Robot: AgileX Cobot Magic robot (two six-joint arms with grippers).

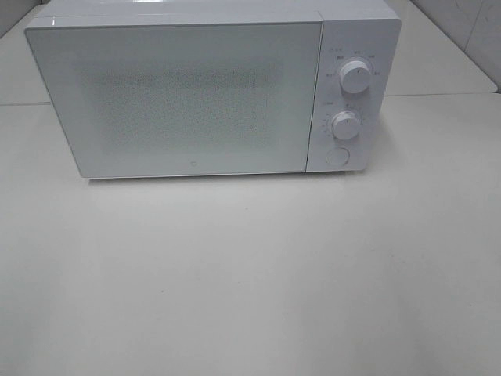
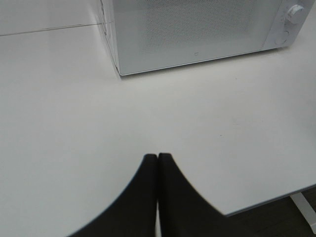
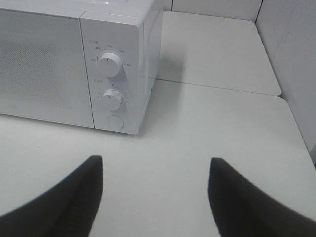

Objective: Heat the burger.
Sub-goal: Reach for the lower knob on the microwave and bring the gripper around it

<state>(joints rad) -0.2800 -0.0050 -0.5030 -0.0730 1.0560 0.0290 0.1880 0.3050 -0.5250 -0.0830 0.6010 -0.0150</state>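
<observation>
Currently on view: white microwave, door closed, standing at 12 o'clock on the desk.
Burger: not seen in any view; I cannot tell whether it sits behind the speckled door or somewhere off the desk.
Controls: upper knob, lower knob and round button, stacked on the oven's 3 o'clock side.
Left claw: clenched, fingers pressed together with nothing between them, over bare desk facing the oven's left front corner.
Right claw: released, jaws wide and empty, facing the control panel.
Step, as judged: working the panel, door release or dial.
Doing it well: use the nearer right claw, meet the control squarely, press straight so the oven does not slide, and keep the left claw out of the door's swing.
</observation>
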